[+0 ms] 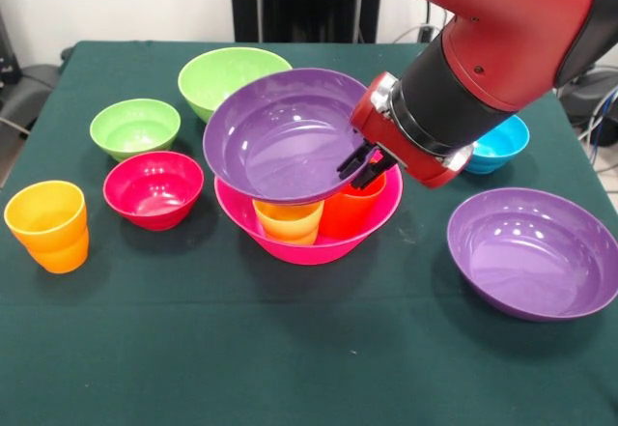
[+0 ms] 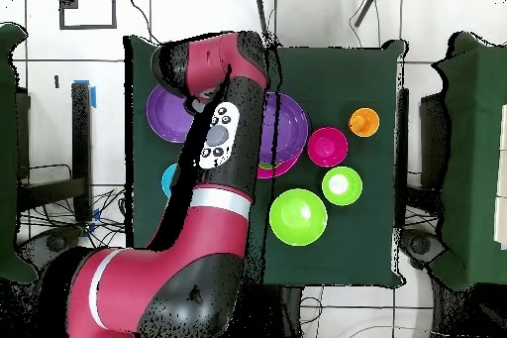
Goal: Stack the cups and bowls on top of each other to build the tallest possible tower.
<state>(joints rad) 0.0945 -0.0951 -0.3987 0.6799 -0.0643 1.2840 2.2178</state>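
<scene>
We see a dark green worktop (image 1: 290, 358). On it sit a big pink bowl (image 1: 290, 242), a purple bowl (image 1: 531, 250), a blue bowl (image 1: 502, 144), a red bowl (image 1: 154, 189), a small green bowl (image 1: 135, 128), a bigger green bowl (image 1: 224, 76) and a yellow-orange cup (image 1: 48, 225). The red bowl sits just beside the pink one.

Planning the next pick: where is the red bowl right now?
In the front view the red bowl sits on the table left of the hot-pink bowl, between the yellow-orange cup and the small light-green bowl behind it.
</scene>
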